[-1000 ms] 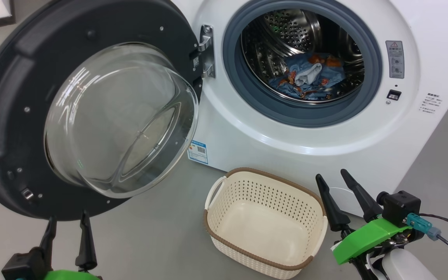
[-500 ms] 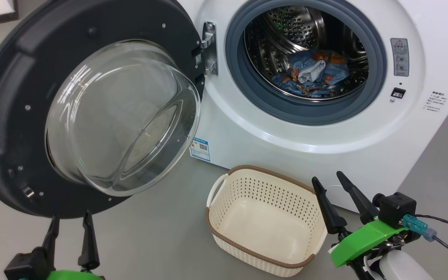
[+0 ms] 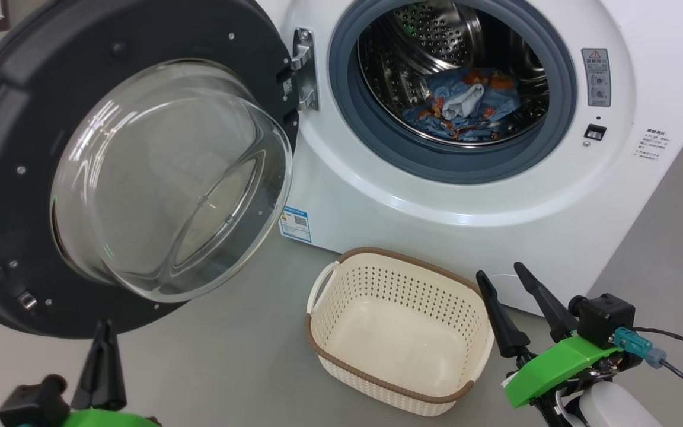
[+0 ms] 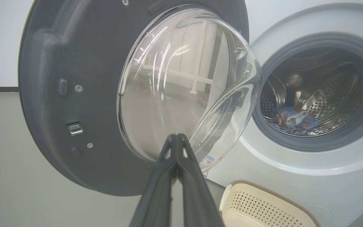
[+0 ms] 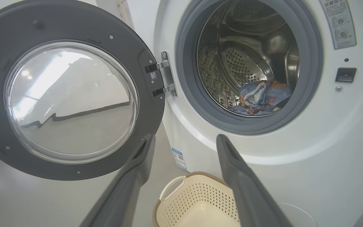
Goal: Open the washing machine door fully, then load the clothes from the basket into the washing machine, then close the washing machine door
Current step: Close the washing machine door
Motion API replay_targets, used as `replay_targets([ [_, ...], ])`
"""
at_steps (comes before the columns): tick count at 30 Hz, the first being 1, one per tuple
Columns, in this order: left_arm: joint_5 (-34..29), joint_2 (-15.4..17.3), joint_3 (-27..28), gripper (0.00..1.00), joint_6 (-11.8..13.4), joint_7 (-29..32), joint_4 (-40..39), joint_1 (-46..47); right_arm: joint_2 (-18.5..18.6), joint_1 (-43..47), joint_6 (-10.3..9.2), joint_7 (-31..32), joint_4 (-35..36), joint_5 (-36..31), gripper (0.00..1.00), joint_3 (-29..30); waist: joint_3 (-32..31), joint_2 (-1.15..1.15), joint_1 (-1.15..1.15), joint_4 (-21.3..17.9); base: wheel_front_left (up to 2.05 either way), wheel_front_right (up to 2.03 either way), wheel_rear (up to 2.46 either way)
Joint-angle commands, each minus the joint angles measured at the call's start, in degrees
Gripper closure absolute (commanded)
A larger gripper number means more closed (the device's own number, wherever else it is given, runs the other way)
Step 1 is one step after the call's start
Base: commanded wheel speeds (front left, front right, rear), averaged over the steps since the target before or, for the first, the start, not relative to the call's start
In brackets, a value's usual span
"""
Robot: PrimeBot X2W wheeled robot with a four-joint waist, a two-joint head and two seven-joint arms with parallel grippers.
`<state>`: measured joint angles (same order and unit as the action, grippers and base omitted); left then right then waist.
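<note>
Door (image 3: 15,118), one, stands swung wide at the left on one steel hinge (image 3: 305,68), its black rim ringing one clear glass bowl (image 3: 163,178). Just below its lower edge the left claw (image 3: 104,329) points up, both fingers pressed together with nothing between them. One blue sticker (image 3: 295,224) with a code square sits low on the machine (image 3: 436,207); its writing is too small to read. One basket (image 3: 377,394) stands on the floor (image 3: 246,356) before the machine, bare inside, with two handles showing. One bundle of clothes (image 3: 466,110) lies in the drum (image 3: 430,29). The right claw (image 3: 501,271) hangs just right of the basket, its two fingers spread wide, holding nothing. Right of the opening are one grey label (image 3: 596,77) with a red warning triangle, one dark latch slot (image 3: 594,131) and one block of small print (image 3: 650,145), unreadable.
</note>
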<state>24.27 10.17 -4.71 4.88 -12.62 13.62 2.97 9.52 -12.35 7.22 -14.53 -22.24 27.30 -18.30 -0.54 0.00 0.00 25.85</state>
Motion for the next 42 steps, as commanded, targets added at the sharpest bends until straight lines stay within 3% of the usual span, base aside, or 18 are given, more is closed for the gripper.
replay_targets([
  [1,1.10,1.93,2.57,1.00,-0.64,-0.53,-2.11,1.96,0.64,-1.41,0.26,-0.47,1.18,0.50,0.00,-0.97,0.26,0.00,0.00,-0.17,0.00,0.00,0.00],
  [10,3.13,7.77,6.39,1.00,-3.42,-0.24,-11.65,9.12,0.82,-1.64,0.26,-0.47,1.17,0.26,0.00,-0.87,0.97,0.00,0.00,-0.36,0.00,0.00,0.00],
  [19,13.94,10.96,13.70,1.00,-6.52,3.62,-13.43,16.77,1.28,-2.28,0.26,-0.47,1.04,0.27,0.00,-1.76,1.59,0.00,0.00,-1.49,0.00,0.00,0.00],
  [27,31.31,13.55,25.67,1.00,-9.79,6.29,-1.73,23.99,1.81,-3.18,0.26,-0.47,0.50,0.27,0.00,-2.92,2.36,0.00,0.00,-4.40,0.00,0.00,0.00],
  [34,44.32,18.79,33.30,1.00,-11.48,12.55,14.18,30.20,2.61,-4.11,0.26,-0.47,0.43,0.20,0.00,-3.51,3.54,0.00,0.00,-6.85,0.00,0.00,0.00],
  [38,49.07,20.79,35.80,1.00,-11.71,16.03,22.81,33.16,3.07,-4.65,0.26,-0.47,0.27,0.18,0.00,-3.81,4.24,0.00,0.00,-7.84,0.00,0.00,0.00],
  [42,50.07,23.06,35.20,1.00,-11.91,19.72,29.26,34.41,3.28,-5.01,0.26,-0.47,0.16,0.26,0.00,-3.98,4.47,0.00,0.00,-8.77,0.00,0.00,0.00],
])
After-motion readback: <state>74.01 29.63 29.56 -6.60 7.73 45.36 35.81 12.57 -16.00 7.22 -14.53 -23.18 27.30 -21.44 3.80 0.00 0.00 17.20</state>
